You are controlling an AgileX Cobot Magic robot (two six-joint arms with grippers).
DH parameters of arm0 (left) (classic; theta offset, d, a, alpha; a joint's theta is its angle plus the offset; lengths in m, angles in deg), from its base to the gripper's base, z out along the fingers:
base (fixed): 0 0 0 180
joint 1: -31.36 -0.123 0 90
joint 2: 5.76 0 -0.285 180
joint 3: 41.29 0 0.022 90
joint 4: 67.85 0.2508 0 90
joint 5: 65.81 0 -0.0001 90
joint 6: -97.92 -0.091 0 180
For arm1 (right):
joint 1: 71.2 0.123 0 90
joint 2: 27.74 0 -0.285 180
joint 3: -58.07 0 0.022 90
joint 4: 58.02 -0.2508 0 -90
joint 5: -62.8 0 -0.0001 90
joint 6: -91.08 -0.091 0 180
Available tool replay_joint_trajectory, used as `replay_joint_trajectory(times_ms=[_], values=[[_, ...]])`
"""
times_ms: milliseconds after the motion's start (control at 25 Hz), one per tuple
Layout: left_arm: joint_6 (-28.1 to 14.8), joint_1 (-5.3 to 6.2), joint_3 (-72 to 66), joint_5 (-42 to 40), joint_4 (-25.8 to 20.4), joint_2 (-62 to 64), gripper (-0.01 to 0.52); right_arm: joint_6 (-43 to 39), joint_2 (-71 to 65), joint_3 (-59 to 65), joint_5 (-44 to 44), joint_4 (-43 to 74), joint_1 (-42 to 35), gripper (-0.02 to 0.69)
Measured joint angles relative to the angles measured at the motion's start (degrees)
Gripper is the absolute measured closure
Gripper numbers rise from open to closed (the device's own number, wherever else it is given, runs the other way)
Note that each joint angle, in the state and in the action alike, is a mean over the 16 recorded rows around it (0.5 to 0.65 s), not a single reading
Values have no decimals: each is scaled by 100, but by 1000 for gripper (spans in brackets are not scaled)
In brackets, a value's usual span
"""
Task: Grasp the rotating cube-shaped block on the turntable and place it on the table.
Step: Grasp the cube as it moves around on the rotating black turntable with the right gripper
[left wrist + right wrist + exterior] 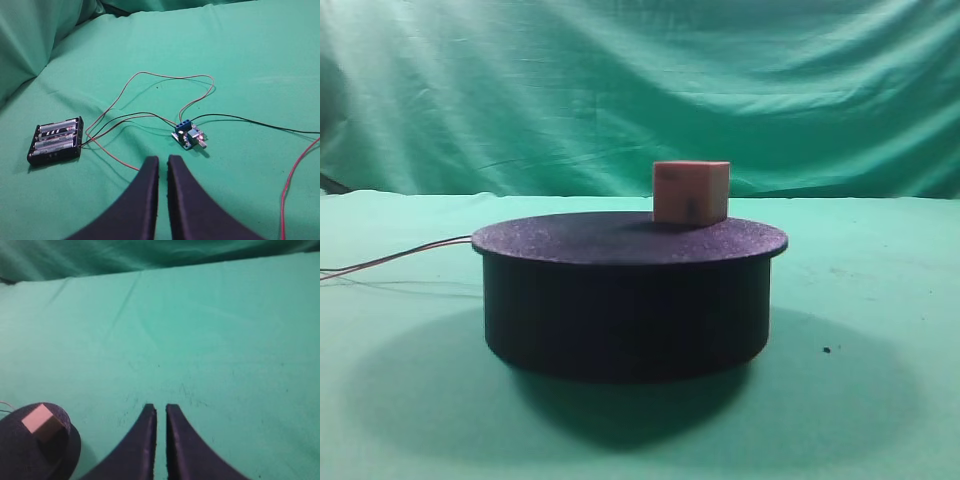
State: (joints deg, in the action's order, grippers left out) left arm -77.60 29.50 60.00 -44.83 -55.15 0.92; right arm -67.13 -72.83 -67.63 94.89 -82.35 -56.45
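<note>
The salmon cube-shaped block [691, 192] stands on the far right part of the black turntable [620, 300], which rests on the green table [880, 330]. From the right wrist, the cube-shaped block [41, 422] and the turntable [20, 455] show at the lower left. My right gripper [161, 407] hangs above bare cloth to the right of the disc, jaws nearly together and empty. Over the wiring, away from the disc, my left gripper [163, 158] is shut and empty too. Neither gripper shows in the exterior view.
A black battery holder [56, 140] and a small blue circuit board [189, 136] lie on the cloth, joined by red and black wires [150, 77]. Thin wires [400, 257] lead from the turntable's left side. Green backdrop cloth [620, 80] rises behind.
</note>
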Motion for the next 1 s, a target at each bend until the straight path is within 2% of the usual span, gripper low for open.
replay_joint_trajectory(times_ms=[360,520,680,1000], values=[[0,0,0,0,0,0,514,-235,-2122,-1218,349,440,1726,659],[0,0,0,0,0,0,514,-568,-3127,-1887,381,641,2444,609],[0,0,0,0,0,0,514,-916,-3989,-2520,422,751,2861,499],[0,0,0,0,0,0,514,-1246,-5179,-3506,649,687,3160,196]])
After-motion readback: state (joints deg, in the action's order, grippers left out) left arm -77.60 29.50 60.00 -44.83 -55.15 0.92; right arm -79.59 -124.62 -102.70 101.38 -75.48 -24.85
